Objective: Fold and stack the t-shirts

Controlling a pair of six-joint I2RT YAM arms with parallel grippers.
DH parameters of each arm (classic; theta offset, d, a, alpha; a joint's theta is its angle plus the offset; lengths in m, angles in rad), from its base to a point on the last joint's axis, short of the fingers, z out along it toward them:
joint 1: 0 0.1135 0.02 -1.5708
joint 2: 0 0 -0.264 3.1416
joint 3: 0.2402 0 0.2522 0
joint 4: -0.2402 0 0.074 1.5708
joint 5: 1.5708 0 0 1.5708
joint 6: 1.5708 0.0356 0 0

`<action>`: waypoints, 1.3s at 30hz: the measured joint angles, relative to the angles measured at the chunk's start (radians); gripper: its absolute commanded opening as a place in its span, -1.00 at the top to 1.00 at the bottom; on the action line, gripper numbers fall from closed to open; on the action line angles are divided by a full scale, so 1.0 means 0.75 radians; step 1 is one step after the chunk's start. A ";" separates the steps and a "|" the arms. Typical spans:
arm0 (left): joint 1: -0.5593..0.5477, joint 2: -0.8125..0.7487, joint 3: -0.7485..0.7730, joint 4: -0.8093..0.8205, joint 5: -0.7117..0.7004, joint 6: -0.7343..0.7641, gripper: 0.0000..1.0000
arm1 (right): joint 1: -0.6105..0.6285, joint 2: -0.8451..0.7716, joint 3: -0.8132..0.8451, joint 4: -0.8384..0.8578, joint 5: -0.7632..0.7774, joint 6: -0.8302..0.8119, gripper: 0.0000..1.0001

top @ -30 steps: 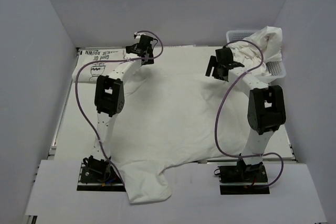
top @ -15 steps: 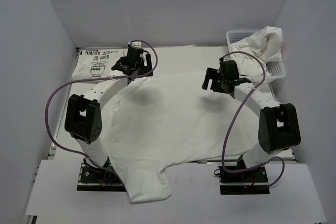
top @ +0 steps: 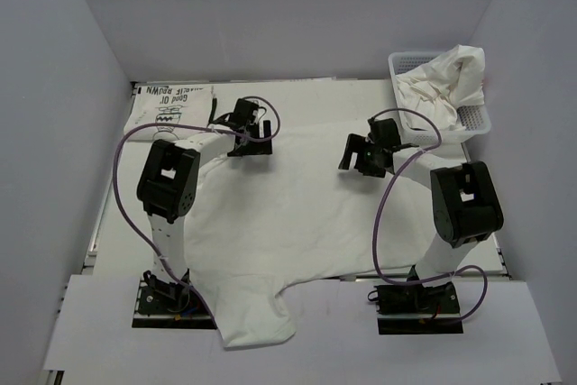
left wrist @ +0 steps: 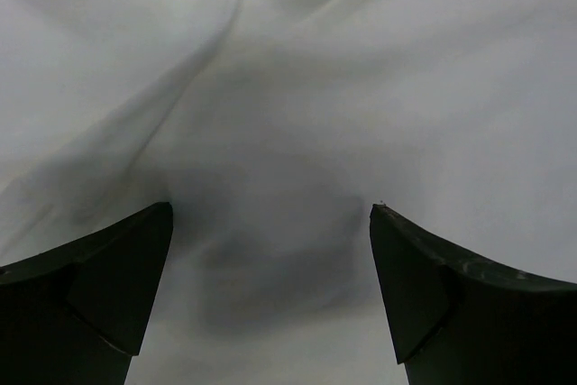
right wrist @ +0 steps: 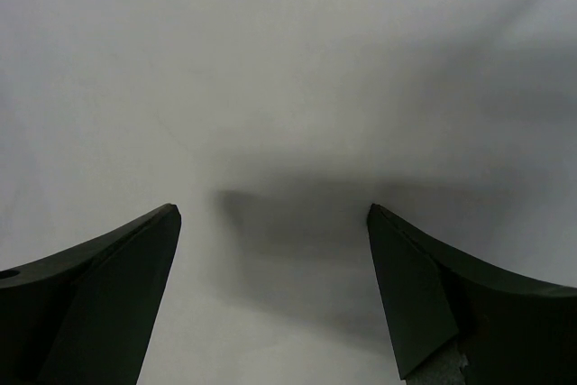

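Left gripper (top: 251, 143) and right gripper (top: 354, 155), both spread and empty, are hovering over the shirt (top: 288, 214) lying mid-bench (top: 482, 254).

left arm (top: 168, 185): base at 7 o'clock, elbow raised near 9, forearm reaching in toward 11. left gripper (top: 247, 142) at 11, pointed down, jaws spread wide; left fingers (left wrist: 99, 295) dark, wedge-shaped. right arm (top: 462, 205): base at 5 o'clock, elbow up near 3, forearm running toward 1. right gripper (top: 359, 154) at 1, tilted down, jaws equally wide; right fingers (right wrist: 99, 299) dark, tips well apart.
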 measured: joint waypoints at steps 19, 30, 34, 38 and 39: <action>0.057 0.283 0.419 -0.056 -0.355 -0.336 -1.00 | -0.202 -0.055 -0.075 -0.021 0.127 0.158 -0.81; 0.222 0.431 0.731 -0.252 -0.503 -0.615 -1.00 | -0.300 -0.115 -0.138 -0.033 0.145 0.157 -0.81; 0.247 0.432 0.780 -0.251 -0.477 -0.617 -1.00 | -0.329 -0.141 -0.161 -0.048 0.169 0.155 -0.81; 0.241 0.428 0.871 -0.195 -0.402 -0.564 -1.00 | -0.338 -0.173 -0.188 -0.062 0.163 0.114 -0.81; 0.237 0.424 0.872 -0.161 -0.378 -0.537 -1.00 | -0.339 -0.178 -0.192 -0.061 0.150 0.097 -0.81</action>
